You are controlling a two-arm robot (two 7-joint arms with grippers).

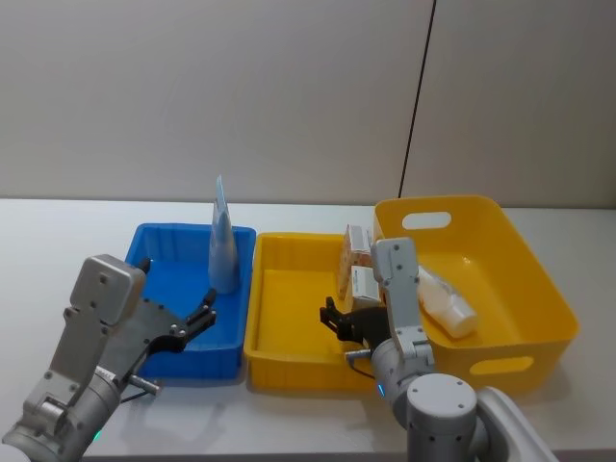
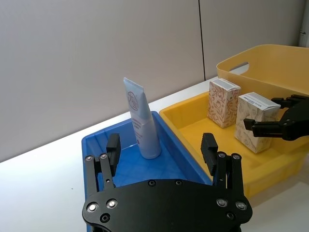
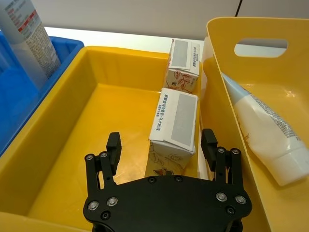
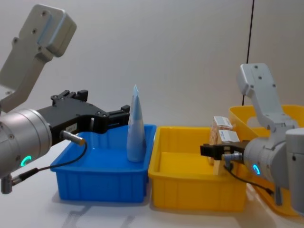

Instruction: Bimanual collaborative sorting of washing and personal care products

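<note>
The near carton [image 1: 364, 285] in the middle yellow bin [image 1: 279, 361] is half hidden behind the right arm, its base cut off; the far carton [image 1: 357, 246] stands behind it, right of centre. A white tube [image 1: 445, 301] lies in the big yellow bin [image 1: 539, 279] at right, and a pale-blue tube [image 1: 222, 243] stands upright in the blue bin [image 1: 164, 241], left of centre. The right gripper [image 3: 161, 146] is open astride the near carton without squeezing it, and the left gripper [image 2: 161, 150], lower left, hangs open over the blue bin short of the pale-blue tube.

Print on cartons [image 3: 175, 118] and tubes [image 3: 29, 36] too small; nothing legible.
</note>
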